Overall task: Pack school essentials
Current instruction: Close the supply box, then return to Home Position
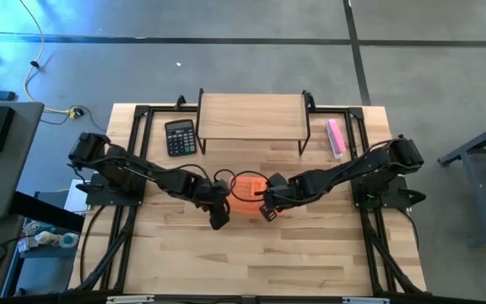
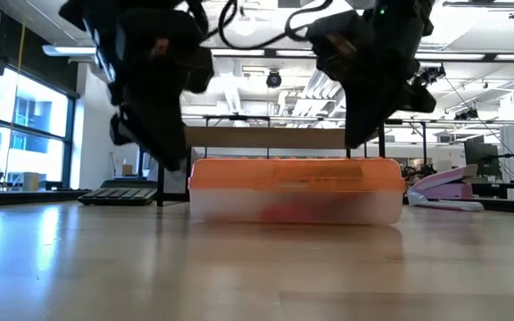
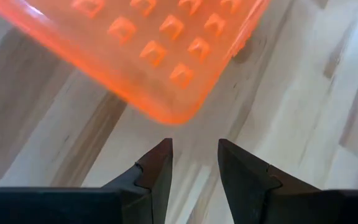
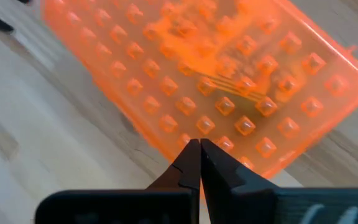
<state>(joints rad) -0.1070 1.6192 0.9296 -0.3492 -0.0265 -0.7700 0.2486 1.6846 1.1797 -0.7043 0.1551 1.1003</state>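
No legible text, label, brand, number or sign appears on any surface in the four views.

A light wooden desk [image 1: 310, 253] fills the middle of the frame. At its centre lies an orange-lidded plastic case [image 1: 247, 189] (lid shut, contents blurred). Toward the upper edge stands a wooden riser shelf [image 1: 251, 115], with a black calculator [image 1: 180, 137] to its left and a pale pink oblong block [image 1: 336, 137] to its right.

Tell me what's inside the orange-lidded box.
Through the box's cloudy wall, the low view shows only a reddish blur. Through the orange lid, the right wrist view shows faint thin lines. Nothing inside can be identified; the lid covers everything.
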